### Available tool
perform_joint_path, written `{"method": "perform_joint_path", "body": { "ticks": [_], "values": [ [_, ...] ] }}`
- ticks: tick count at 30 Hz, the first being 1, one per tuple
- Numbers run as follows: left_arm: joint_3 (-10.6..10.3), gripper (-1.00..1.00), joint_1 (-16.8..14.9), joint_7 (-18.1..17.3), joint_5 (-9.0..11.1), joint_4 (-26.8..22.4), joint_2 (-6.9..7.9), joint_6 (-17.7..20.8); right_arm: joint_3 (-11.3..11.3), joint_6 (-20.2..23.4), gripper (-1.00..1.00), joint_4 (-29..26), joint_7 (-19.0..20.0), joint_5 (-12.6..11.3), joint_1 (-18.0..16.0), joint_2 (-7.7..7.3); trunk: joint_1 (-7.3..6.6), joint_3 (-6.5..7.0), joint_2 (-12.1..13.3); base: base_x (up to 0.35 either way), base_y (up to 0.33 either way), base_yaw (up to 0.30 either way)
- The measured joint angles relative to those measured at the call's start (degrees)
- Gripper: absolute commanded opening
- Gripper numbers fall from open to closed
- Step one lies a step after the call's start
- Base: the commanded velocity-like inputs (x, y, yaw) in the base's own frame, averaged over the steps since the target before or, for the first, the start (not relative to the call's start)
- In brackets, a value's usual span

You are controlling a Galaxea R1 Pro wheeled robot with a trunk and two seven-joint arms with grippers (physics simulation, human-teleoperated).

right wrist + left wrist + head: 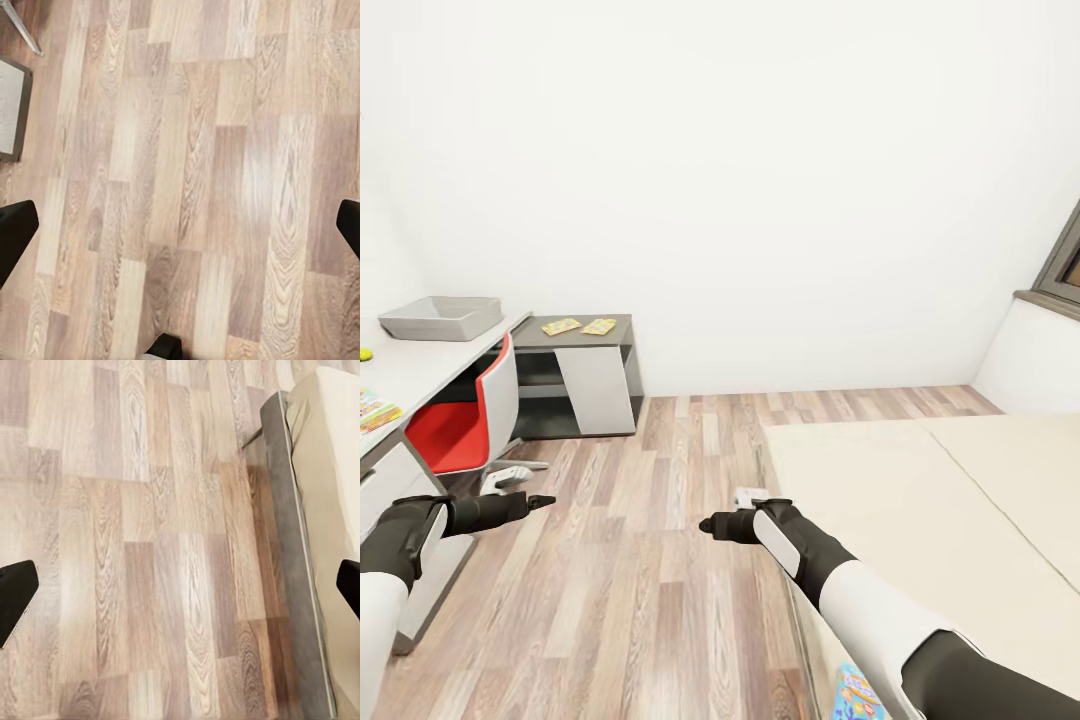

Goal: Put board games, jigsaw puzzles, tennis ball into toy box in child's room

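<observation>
In the head view, the toy box [440, 318] sits at the upper left on the pale table [430, 365], empty as far as can be seen. Just below it at the left edge lies the tennis ball [365, 354], and lower still a colourful board game [375, 411] pokes into the frame. On the lower dark cabinet top [575, 338] further right lie the two jigsaw puzzles [580, 326] side by side. A red and white chair [470, 420] stands tucked under the table. The bed [930, 500] fills the lower right, and another board game [857, 693] with a blue cover shows at the bottom edge, partly hidden by the right arm. The left gripper [538, 500] and right gripper [709, 524] both hang over the wood floor [640, 560], holding nothing.

In the left wrist view, the left gripper's fingertips [15, 592] sit at the far side edges of the frame, spread wide over floor planks, with the bed's grey frame [292, 547] on the right.

In the right wrist view, the right gripper's fingertips [13, 236] are likewise spread wide over bare planks, with a grey cabinet corner [11, 109] at the left edge.
</observation>
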Motion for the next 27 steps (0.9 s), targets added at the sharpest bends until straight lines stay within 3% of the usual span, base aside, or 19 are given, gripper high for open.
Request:
{"method": "perform_joint_path", "body": {
  "ticks": [27],
  "values": [
    [0.00,1.00,0.00,0.00,0.01,0.00,0.00,-0.05,-0.06,-0.02,1.00,0.00,0.00,-0.09,0.00,0.00,0.00,0.00,0.00,0.000,0.213,-0.010]
  ]
}}
